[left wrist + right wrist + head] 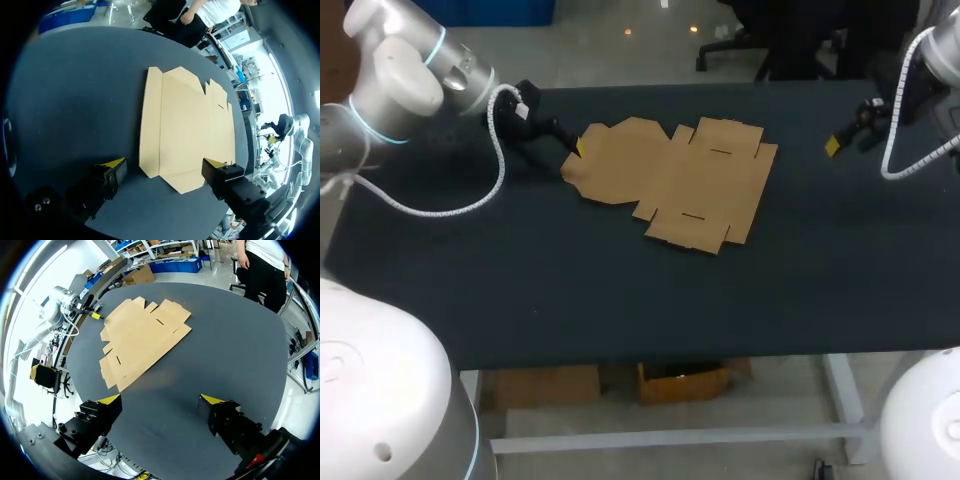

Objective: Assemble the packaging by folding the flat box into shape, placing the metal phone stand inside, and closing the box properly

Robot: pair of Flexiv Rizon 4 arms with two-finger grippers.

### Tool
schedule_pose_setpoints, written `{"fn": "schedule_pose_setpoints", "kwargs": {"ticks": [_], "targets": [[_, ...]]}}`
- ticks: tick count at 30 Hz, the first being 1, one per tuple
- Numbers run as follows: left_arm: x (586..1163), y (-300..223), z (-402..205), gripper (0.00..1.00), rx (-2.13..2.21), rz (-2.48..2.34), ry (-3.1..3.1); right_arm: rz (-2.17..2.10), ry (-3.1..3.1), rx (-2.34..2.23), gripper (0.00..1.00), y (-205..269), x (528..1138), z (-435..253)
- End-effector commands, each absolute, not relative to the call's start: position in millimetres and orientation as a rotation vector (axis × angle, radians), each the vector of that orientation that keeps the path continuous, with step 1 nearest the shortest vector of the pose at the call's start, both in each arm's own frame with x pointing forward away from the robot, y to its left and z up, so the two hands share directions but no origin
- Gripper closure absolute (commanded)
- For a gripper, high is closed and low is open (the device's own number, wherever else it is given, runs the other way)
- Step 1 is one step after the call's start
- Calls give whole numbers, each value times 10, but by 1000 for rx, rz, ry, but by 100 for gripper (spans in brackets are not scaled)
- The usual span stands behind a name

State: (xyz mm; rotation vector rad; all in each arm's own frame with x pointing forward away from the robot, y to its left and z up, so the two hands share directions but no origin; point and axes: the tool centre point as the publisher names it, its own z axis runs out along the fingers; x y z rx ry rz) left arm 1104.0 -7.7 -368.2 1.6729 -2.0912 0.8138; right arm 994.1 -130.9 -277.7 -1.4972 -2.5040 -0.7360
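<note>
Lying flat and unfolded, the box (680, 180) sits a little left of the middle of the table (620, 290), all panels and flaps spread out and none raised. Nothing of the task's folding is done, by the look of it.

- Left claw (165, 165): low at the box's left end, fingers spread wide, one tip on each side of the narrow end flap. It holds nothing. You cannot tell from these views whether a tip touches the cardboard. My reading: it is set there to catch that flap's edge and start the first fold, since the end flap is the easiest part to lift off the table.
- Right claw (161, 400): well apart from the box, over bare table at the far right, fingers wide and empty. It probably waits there to keep out of the left arm's way. It is free to come in and pin the main panel.
- The phone stand shows in no view, so expect to find it later.

Watch for the sheet sliding. It is thin, light and lies loose on a smooth top, so one claw pushing at the edge may shove it along rather than lift it.
</note>
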Motion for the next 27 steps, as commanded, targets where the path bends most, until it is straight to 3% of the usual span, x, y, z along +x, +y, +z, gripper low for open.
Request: {"fn": "schedule_pose_setpoints", "kwargs": {"ticks": [1, 27], "targets": [[11157, -33, -3761, 0, 1671, 802, -2066, -738, -2509, -1502, 0, -1319, 9888, -2751], [11150, -156, -3797, 0, 1520, 807, -1933, -731, -2483, -1501, 0, -1294, 9896, -2856]]}}
